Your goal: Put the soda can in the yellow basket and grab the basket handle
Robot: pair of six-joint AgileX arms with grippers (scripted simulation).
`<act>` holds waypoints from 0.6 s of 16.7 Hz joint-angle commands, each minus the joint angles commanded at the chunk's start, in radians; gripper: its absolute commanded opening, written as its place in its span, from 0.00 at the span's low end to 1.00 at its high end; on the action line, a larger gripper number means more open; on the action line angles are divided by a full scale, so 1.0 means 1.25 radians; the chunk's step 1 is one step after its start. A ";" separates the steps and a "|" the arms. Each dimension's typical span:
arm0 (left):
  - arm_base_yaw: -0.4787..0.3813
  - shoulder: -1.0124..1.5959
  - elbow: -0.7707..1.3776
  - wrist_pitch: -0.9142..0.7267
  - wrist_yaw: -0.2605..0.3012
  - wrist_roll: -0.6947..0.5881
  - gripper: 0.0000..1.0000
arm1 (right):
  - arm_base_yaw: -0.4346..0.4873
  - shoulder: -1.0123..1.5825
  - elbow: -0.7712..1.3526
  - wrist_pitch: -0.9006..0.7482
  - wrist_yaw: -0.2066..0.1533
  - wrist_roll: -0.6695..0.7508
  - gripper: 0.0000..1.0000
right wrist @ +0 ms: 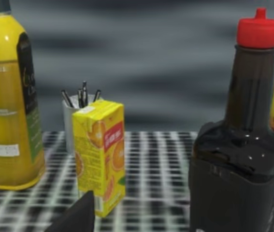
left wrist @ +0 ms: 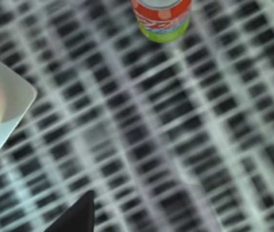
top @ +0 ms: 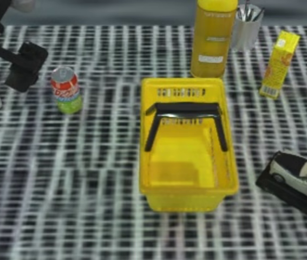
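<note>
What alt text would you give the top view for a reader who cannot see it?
A soda can stands upright on the table's left, apart from the empty yellow basket at centre, whose black handle is raised across it. The left end effector hovers just left of the can. A yellow bottle, pen cup and carton stand behind; a black-and-white object lies right.

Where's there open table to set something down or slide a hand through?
Bare table lies along the near edge left of the yellow basket, and between the soda can and the basket. The far right is crowded: yellow bottle, pen cup, yellow carton.
</note>
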State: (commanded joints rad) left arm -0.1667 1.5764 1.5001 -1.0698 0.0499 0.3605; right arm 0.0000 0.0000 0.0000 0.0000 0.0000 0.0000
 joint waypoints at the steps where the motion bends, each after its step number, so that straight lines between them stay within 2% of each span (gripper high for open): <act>1: -0.005 0.087 0.090 -0.053 -0.001 0.020 1.00 | 0.000 0.000 0.000 0.000 0.000 0.000 1.00; 6: -0.022 0.486 0.528 -0.282 -0.009 0.112 1.00 | 0.000 0.000 0.000 0.000 0.000 0.000 1.00; 10: -0.026 0.737 0.827 -0.406 -0.018 0.168 1.00 | 0.000 0.000 0.000 0.000 0.000 0.000 1.00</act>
State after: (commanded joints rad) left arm -0.1987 2.4971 2.5337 -1.5768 0.0268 0.5707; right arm 0.0000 0.0000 0.0000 0.0000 0.0000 0.0000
